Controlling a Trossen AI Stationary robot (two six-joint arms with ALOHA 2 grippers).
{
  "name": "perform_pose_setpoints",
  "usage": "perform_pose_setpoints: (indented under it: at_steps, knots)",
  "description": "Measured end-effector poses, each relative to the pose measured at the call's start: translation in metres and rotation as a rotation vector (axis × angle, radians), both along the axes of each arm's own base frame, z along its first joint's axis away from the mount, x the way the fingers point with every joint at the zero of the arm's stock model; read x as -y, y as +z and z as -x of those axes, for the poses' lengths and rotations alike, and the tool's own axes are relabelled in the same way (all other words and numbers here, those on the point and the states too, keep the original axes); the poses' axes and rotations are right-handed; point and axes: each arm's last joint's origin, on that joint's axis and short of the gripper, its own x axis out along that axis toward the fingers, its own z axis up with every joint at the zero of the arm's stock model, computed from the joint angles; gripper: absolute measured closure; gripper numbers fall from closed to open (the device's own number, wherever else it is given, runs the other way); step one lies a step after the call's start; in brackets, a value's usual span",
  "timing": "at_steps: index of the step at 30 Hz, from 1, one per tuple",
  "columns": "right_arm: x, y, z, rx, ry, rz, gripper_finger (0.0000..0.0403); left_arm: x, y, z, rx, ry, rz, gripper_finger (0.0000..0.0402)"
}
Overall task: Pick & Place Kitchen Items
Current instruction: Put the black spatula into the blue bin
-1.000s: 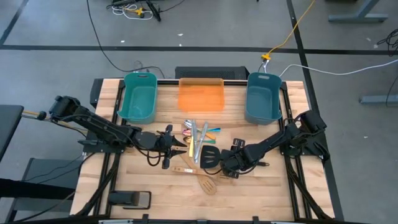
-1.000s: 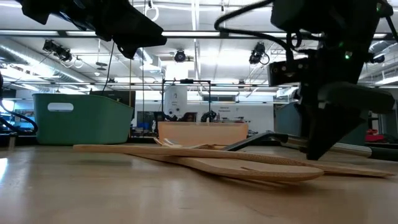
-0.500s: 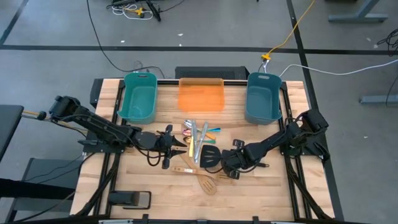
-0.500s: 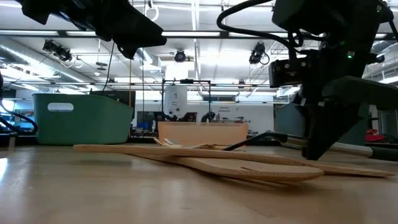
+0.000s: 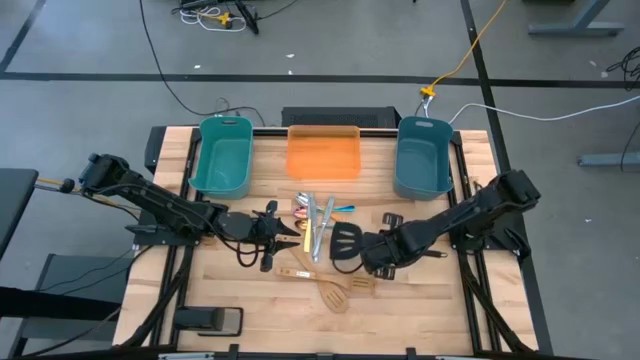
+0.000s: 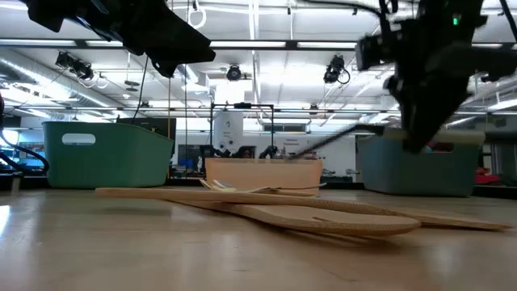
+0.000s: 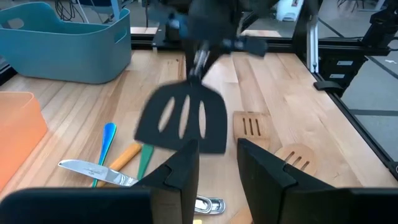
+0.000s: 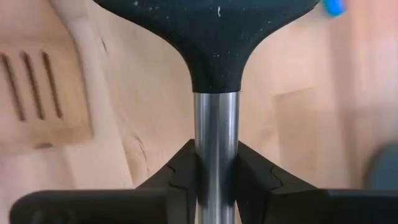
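A black long-handled turner [image 5: 346,246] hangs above the table's middle, its slotted head [image 7: 180,118] toward my left arm. My right gripper [image 5: 376,256] is shut on it. My left gripper [image 5: 284,238] stands open and holds nothing, left of a pile of cutlery and coloured-handled pieces [image 5: 318,218] lying flat on the table. Two pale wooden spatulas [image 5: 300,272] [image 5: 336,294] lie flat nearer the front edge, under and beside the turner. My right gripper pinches the turner's silver shaft [image 8: 216,143] between its two fingers [image 8: 180,174], just behind the black head [image 8: 217,37]. The fingers come steeply from above and lie across the shaft. The turner is lifted clear of the table, its shaft [image 6: 331,142] slanting in the air.
Two teal tubs [image 5: 225,155] [image 5: 422,158] and an orange tray [image 5: 323,153] between them stand along the far edge. Bare wood lies at the front left and front right of the table.
My right gripper has risen and drawn slightly toward the table's right edge, taking the black turner with it. The turner, which lay with its head low by the wooden spatulas, now hangs clear of the table. The wooden spatulas have stayed in place.
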Motion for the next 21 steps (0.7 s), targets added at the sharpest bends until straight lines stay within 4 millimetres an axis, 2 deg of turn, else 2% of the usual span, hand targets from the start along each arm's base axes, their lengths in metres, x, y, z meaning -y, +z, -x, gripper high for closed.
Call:
perform_pose_setpoints:
  at_steps: [5,10,14,18,21]
  knots:
    - [0.010,0.041,0.013,0.042,-0.104,0.052,0.0324,0.000,0.000,0.000,0.000,0.000,0.000,0.0287]
    - [0.024,0.093,0.034,0.150,-0.238,0.143,0.0324,0.000,0.000,0.000,0.000,0.000,0.001,0.0287]
    - [0.045,0.135,0.056,0.339,-0.434,0.236,0.0324,0.000,0.000,0.000,0.000,0.001,0.003,0.0287]
    - [0.067,0.157,0.078,0.509,-0.598,0.270,0.0324,0.000,0.000,0.000,0.000,0.008,0.025,0.0287]
    - [0.082,0.165,0.091,0.600,-0.693,0.325,0.0324,0.000,0.000,0.000,-0.003,0.008,0.024,0.0287]
